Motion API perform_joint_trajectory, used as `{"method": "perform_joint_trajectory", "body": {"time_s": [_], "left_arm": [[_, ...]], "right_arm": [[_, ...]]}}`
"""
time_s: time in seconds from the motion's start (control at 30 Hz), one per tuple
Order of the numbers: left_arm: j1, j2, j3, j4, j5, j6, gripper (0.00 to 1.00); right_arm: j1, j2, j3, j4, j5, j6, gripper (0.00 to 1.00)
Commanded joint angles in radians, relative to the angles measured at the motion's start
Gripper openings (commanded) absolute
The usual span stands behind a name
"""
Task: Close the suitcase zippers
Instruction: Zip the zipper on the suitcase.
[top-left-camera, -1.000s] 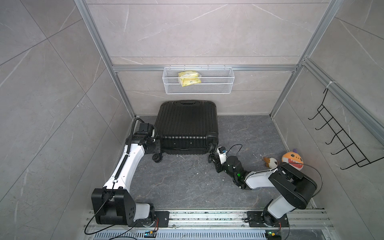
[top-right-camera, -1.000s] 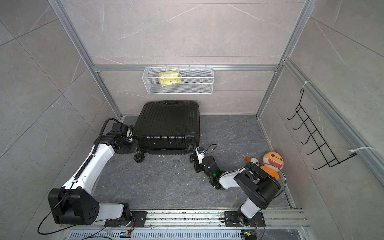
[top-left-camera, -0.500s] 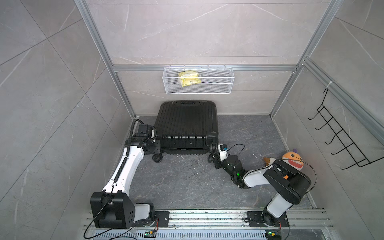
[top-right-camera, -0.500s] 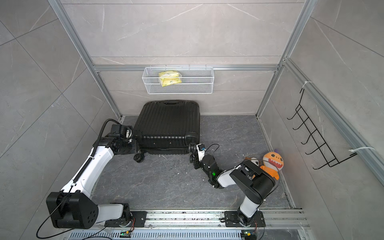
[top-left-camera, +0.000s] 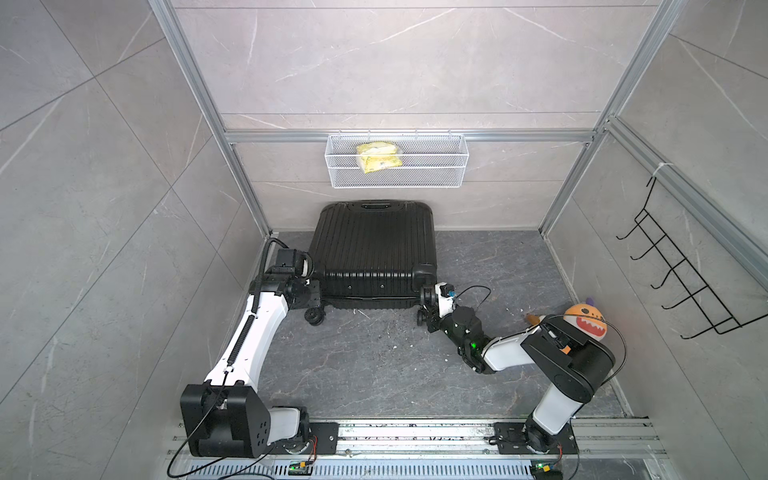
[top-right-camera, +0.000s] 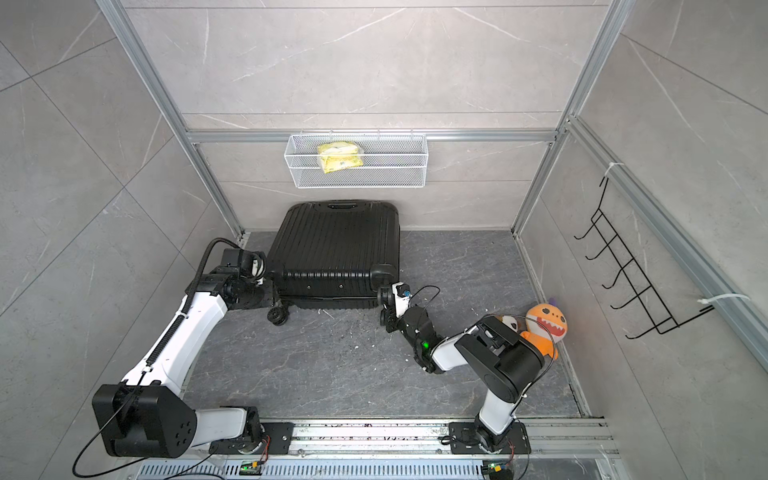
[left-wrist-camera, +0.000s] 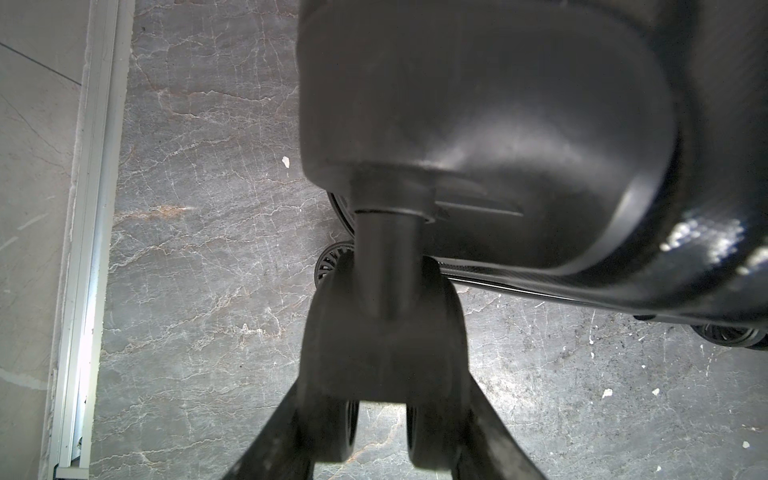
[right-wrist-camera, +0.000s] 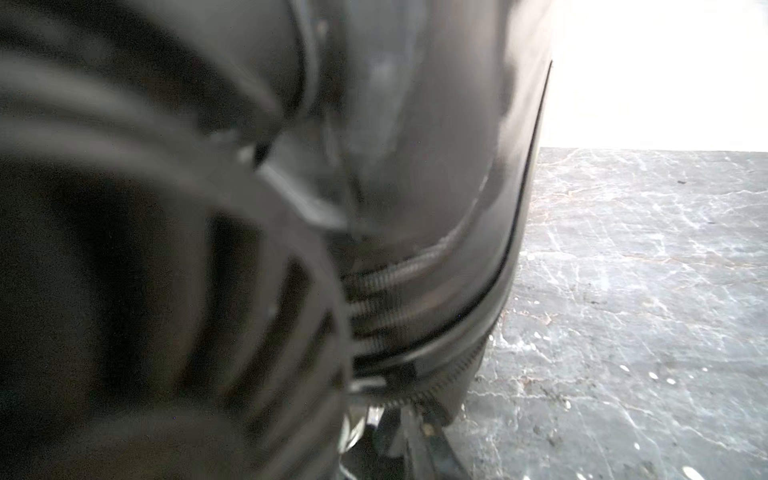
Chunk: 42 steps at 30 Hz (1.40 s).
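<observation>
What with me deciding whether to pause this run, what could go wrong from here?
1. The left claw clamps a spinner wheel that can swivel, so the suitcase may pivot or roll under a pull.
2. In the right wrist view the zipper runs round a tight corner; it may jam there.
3. The right arm sits beside the orange plush toy and may shove it.

Glossy ribbed hard-plastic suitcase (top-left-camera: 374, 249), matt veined stone-look floor (top-left-camera: 374, 374), white wire-mesh basket (top-left-camera: 432, 176).

Grey tiled walls (top-left-camera: 395, 62), dark veined floor (top-left-camera: 374, 365), white wire basket (top-left-camera: 432, 176), black hook rack (top-left-camera: 684, 261).
</observation>
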Motion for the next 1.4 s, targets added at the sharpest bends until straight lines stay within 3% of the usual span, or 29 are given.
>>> {"method": "perform_joint_trajectory", "body": {"time_s": [0.0, 0.57, 0.7, 0.93, 1.17, 1.37], "left_arm": [[-0.009, -0.027, 0.002, 0.000, 0.090, 0.006, 0.14], [-0.003, -0.019, 0.003, -0.004, 0.087, 0.005, 0.14], [-0.001, -0.017, 0.003, -0.006, 0.086, 0.006, 0.14], [0.001, -0.016, 0.005, -0.015, 0.034, 0.007, 0.10], [0.018, -0.015, 0.006, -0.020, -0.025, 0.015, 0.00], [0.029, -0.047, -0.017, 0.013, -0.068, 0.057, 0.00]], "right_arm": [[0.013, 0.043, 0.041, -0.044, -0.031, -0.029, 0.31], [0.012, 0.105, 0.063, -0.021, 0.005, -0.031, 0.31], [0.013, 0.108, 0.075, -0.019, 0.028, -0.043, 0.23], [0.010, 0.074, 0.073, -0.053, 0.098, -0.064, 0.00], [-0.024, 0.004, 0.033, -0.128, 0.117, -0.057, 0.00], [-0.076, -0.050, 0.019, -0.218, 0.095, -0.023, 0.00]]}}
